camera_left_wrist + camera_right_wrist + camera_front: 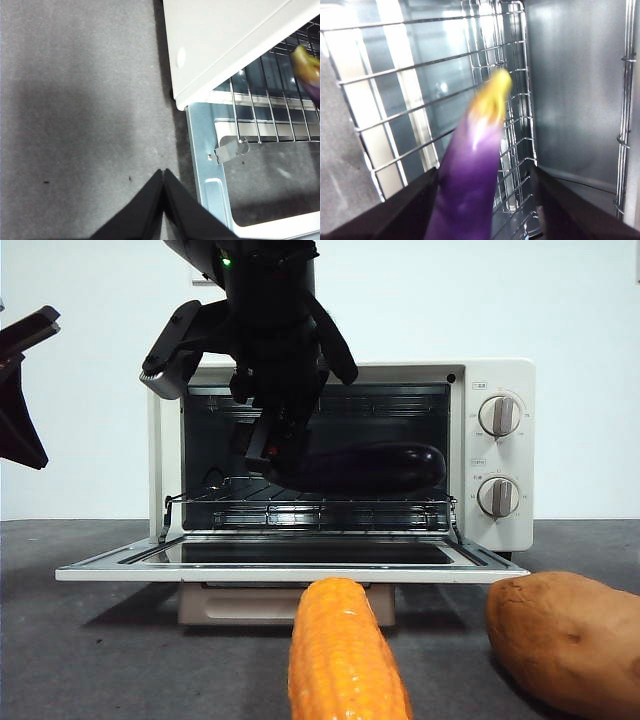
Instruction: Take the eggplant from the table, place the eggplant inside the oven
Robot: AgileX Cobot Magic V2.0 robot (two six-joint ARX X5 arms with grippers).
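Purple eggplant [375, 467] is inside the open oven [500, 380] above its wire rack [310, 505], one end hidden by the right gripper [272, 455], whose fingers are part open around it. Knob lettering is unreadable. Left gripper [163, 172] fingers are closed empty over the tabletop [75, 100].

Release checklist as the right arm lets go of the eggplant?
1. Oven door down: ok.
2. Eggplant inside the cavity, above the wire rack: ok.
3. Eggplant resting on the rack: cannot tell.
4. Right gripper jaws on either side of the eggplant: ok.
5. Left gripper shut, over the table beside the oven, out of the way: ok.
6. Corn cob and sweet potato in front of the door, clear of the cavity: ok.
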